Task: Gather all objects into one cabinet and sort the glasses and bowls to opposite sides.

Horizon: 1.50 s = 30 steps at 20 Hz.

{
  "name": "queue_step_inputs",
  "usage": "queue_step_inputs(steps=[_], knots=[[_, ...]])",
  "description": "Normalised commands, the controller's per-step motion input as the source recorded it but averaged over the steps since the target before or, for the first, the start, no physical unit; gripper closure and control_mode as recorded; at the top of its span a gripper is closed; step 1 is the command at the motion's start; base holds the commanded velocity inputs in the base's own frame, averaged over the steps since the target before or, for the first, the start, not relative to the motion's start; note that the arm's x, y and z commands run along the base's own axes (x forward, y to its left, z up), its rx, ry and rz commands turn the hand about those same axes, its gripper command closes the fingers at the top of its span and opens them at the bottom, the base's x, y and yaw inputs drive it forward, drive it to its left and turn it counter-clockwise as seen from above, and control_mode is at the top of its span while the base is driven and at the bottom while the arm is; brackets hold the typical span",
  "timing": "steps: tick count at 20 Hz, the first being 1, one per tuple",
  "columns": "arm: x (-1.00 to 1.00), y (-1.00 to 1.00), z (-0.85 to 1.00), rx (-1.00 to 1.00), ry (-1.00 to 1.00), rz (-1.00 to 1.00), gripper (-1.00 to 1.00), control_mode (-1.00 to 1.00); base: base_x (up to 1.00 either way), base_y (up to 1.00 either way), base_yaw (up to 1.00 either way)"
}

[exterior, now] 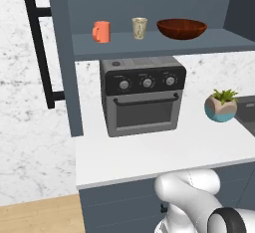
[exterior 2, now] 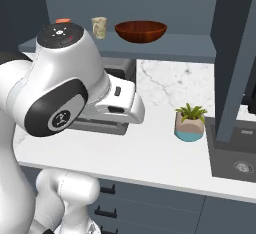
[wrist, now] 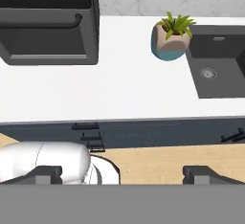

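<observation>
Wall cabinet (exterior: 67, 53), slate grey, door swung open with its black bar handle (exterior: 40, 53) out to the left. One shelf in sight, carrying the goods.

White counter (exterior: 149, 152) below, a toaster oven (exterior: 143, 95) standing on it directly under the shelf. Dark sink (wrist: 217, 62) at the right end.

Bowl (exterior: 182, 28), wide and red-brown, sits on the right part of the shelf. Potted plant (exterior: 221, 105) on the counter beside the sink, no part of the job.

Beige cup (exterior: 139, 28) stands mid-shelf, just left of the bowl and apart from it. One orange mug (exterior: 101, 31) further left, handle turned left. A second mug may be elsewhere; from the right base camera the arm covers that end of the shelf.

Gripper (wrist: 122, 175) hangs low in front of the counter, fingers spread wide, nothing between them.

Risks, as I judge them: the shelf is high and shallow-looking, so a reach could clip the open door or shelf edge. Cup and bowl stand close; grabbing one could nudge the other off the front.
</observation>
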Motion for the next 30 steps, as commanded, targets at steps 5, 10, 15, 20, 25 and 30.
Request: queue_step_inputs(steps=[5,10,15,20,25,30], knots=[[0.0,0.0,0.0,0.0,0.0,0.0,-1.0,1.0,-0.58,-0.18,0.0],[0.0,0.0,0.0,0.0,0.0,0.0,-1.0,1.0,-1.0,-0.36,0.0],[0.0,0.0,0.0,0.0,0.0,0.0,-1.0,1.0,-0.95,-0.19,0.0],[0.0,0.0,0.0,0.0,0.0,0.0,-1.0,1.0,-0.15,-0.23,-0.01],[0.0,0.0,0.0,0.0,0.0,0.0,-1.0,1.0,0.17,-0.98,-0.11],[0.0,0.0,0.0,0.0,0.0,0.0,-1.0,1.0,0.01,-1.0,-0.09]])
